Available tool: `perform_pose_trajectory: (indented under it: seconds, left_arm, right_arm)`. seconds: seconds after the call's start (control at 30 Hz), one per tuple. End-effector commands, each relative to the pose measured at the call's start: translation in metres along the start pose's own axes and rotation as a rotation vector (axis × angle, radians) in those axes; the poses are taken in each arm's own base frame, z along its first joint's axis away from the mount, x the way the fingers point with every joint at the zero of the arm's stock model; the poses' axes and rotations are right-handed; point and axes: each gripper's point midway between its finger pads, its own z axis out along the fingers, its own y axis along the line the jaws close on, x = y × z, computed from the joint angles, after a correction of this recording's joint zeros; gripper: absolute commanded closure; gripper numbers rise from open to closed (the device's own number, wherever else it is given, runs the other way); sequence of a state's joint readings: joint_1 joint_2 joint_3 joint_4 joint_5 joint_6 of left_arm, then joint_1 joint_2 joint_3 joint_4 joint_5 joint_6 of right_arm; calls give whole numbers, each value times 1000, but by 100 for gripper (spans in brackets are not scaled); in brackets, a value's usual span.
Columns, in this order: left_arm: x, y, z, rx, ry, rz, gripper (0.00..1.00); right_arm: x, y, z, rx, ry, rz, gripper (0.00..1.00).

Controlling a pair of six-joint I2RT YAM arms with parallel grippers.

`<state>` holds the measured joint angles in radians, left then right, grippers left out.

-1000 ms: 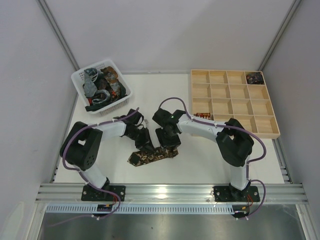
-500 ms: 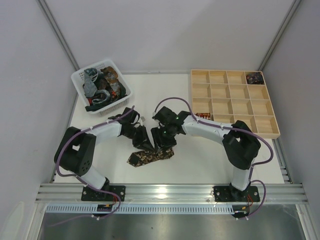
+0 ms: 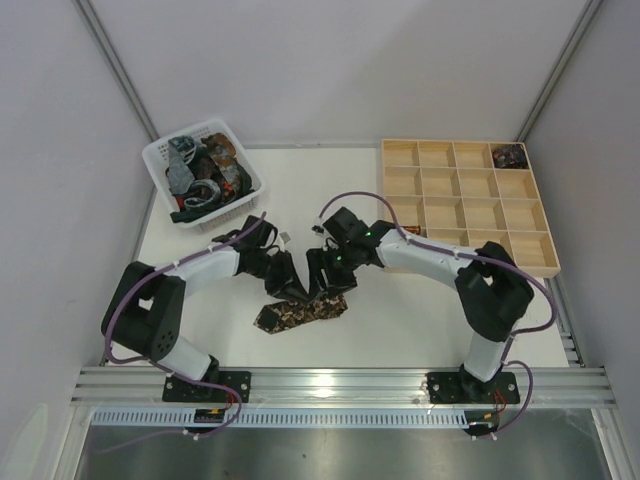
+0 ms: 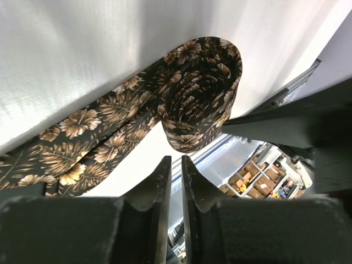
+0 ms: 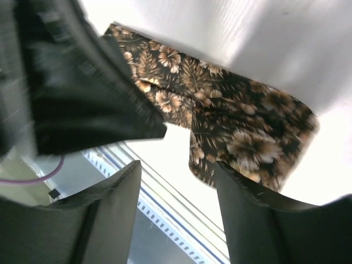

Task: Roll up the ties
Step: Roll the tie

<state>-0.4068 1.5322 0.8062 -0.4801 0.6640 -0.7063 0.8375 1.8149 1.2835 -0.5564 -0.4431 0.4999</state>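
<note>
Gap is widened over the part-rolled dark brown floral fabric tie point(image 4: 201, 104). The left gripper point(image 4: 173, 165) is pressed together, right gripper point(image 5: 177, 165) spread

– that tie point(image 3: 300, 313) lying on the table point(image 3: 400, 330), what colour do you make it?
– dark brown, close to black, printed all over with tan leaves and flowers. the table is plain white.
– and the basket point(image 3: 235, 207)?
– white plastic. the heap of ties point(image 3: 205, 172) in it is grey and black with bits of red, some of it patterned.
– the tray point(image 3: 468, 215)?
– pale bare wood, with a dark bundle point(image 3: 512, 156) in one corner cell.
– the machine itself?
– left arm point(image 3: 200, 268) and right arm point(image 3: 420, 255) are white with black joints, and the cables point(image 3: 352, 197) are purple. left tool point(image 4: 175, 162) and right tool point(image 5: 177, 168) are both black.
</note>
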Motion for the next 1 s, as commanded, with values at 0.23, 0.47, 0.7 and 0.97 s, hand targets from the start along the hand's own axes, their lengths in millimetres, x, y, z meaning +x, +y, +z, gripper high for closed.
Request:
perform_pose_trajectory:
  seconds: [0.23, 0.47, 0.7, 0.97]
  left_arm:
    - [8, -39, 18, 79, 69, 53, 83]
    - [12, -24, 29, 36, 101, 52, 83]
    - [16, -1, 35, 6, 104, 30, 84]
    - [5, 9, 33, -5, 77, 14, 84]
  right_arm:
    - [-2, -34, -45, -109, -83, 61, 25]
    - [-3, -49, -20, -186, -51, 121, 24]
    - [6, -54, -1, -225, -16, 155, 24]
    - [8, -47, 5, -316, -24, 161, 28]
